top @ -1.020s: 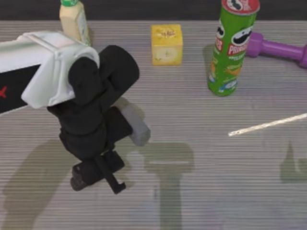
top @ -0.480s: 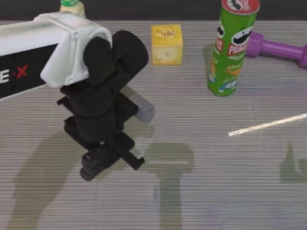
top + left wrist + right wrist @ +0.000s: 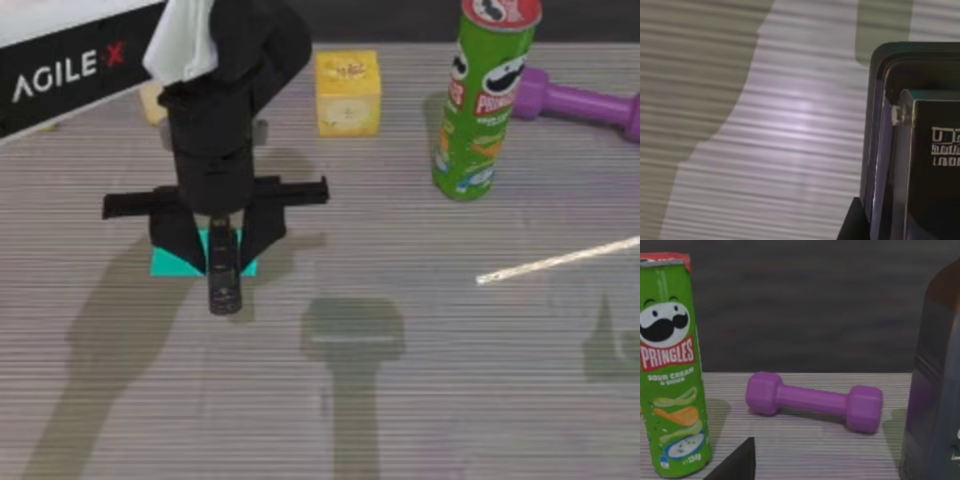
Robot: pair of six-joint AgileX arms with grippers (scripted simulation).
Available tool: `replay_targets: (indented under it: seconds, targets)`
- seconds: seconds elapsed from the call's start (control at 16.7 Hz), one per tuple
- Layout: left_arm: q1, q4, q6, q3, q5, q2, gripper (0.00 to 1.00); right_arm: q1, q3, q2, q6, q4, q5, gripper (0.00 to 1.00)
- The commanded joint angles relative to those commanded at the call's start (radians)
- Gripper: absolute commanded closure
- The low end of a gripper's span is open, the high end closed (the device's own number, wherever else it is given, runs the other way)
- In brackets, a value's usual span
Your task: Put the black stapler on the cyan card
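Observation:
My left gripper (image 3: 222,238) hangs over the cyan card (image 3: 166,263) at the table's left and is shut on the black stapler (image 3: 224,278). The stapler sticks out from between the fingers, across the card, and its free end reaches past the card's near edge. I cannot tell whether it touches the card. Most of the card is hidden under the gripper; only its corners show. In the left wrist view the stapler (image 3: 920,150) fills one side, close up. My right gripper is outside the top view; its wrist camera faces the table's back right.
At the back stand a yellow cube (image 3: 348,92), a green Pringles can (image 3: 480,100) and a purple dumbbell (image 3: 585,102). A thin white stick (image 3: 557,260) lies at the right. A bottle (image 3: 152,102) is mostly hidden behind the left arm. A dark bottle (image 3: 935,390) stands close to the right wrist camera.
The left arm swung toward the back and turned, carrying the stapler from the front left to above the cyan card, which has come into view under it.

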Motion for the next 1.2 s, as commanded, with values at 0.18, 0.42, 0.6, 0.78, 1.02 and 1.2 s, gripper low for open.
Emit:
replay_targets:
  seconds: [0.18, 0.42, 0.6, 0.78, 1.02, 1.2]
  targets:
    - [0.047, -0.058, -0.365, 0.135, 0.001, 0.103, 1.0, 0.0, 0.0, 0.0, 0.0, 0.0, 0.0, 0.0]
    - [0.11, -0.116, -0.809, 0.301, 0.003, 0.214, 1.0, 0.0, 0.0, 0.0, 0.0, 0.0, 0.0, 0.0]
    - [0.155, -0.135, -1.056, 0.395, 0.006, 0.26, 1.0, 0.0, 0.0, 0.0, 0.0, 0.0, 0.0, 0.0]
    - [0.187, -0.14, -1.209, 0.455, 0.009, 0.28, 1.0, 0.0, 0.0, 0.0, 0.0, 0.0, 0.0, 0.0]
    - [0.2, -0.141, -1.267, 0.48, 0.011, 0.286, 1.0, 0.0, 0.0, 0.0, 0.0, 0.0, 0.0, 0.0]
    - [0.195, -0.14, -1.264, 0.477, 0.01, 0.282, 1.0, 0.0, 0.0, 0.0, 0.0, 0.0, 0.0, 0.0]
